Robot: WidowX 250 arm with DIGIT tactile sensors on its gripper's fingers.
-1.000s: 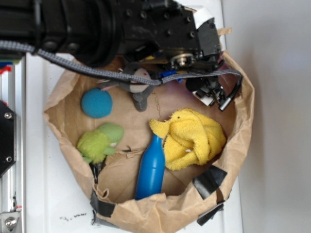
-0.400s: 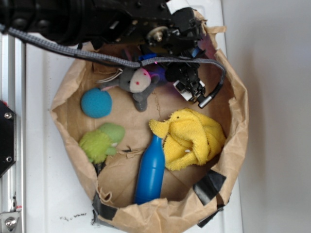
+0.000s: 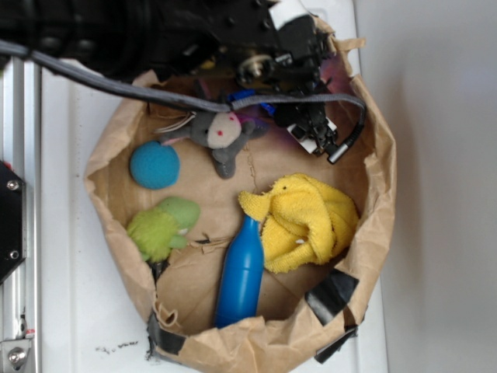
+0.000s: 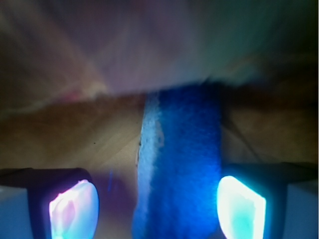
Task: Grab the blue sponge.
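Note:
The blue sponge (image 4: pixel 182 164) fills the middle of the wrist view, a deep blue block with a paler layer along its left side, lying on brown paper. My gripper (image 4: pixel 157 209) is open and straddles it. The left pad (image 4: pixel 74 209) stands clear of the sponge, and the right pad (image 4: pixel 241 206) is close beside its blue face. In the exterior view the black arm (image 3: pixel 256 47) hangs over the back of the paper bag (image 3: pixel 373 202). Only a sliver of the blue sponge (image 3: pixel 265 109) shows beneath it.
Inside the bag lie a grey plush (image 3: pixel 220 134), a teal ball (image 3: pixel 154 165), a green plush (image 3: pixel 161 227), a glossy blue bottle (image 3: pixel 240 273) and a yellow cloth (image 3: pixel 307 221). A metal rail (image 3: pixel 19 194) runs along the left.
The arm has moved only slightly over the bag's back right, uncovering more of the grey plush. The bag's rim has shifted slightly.

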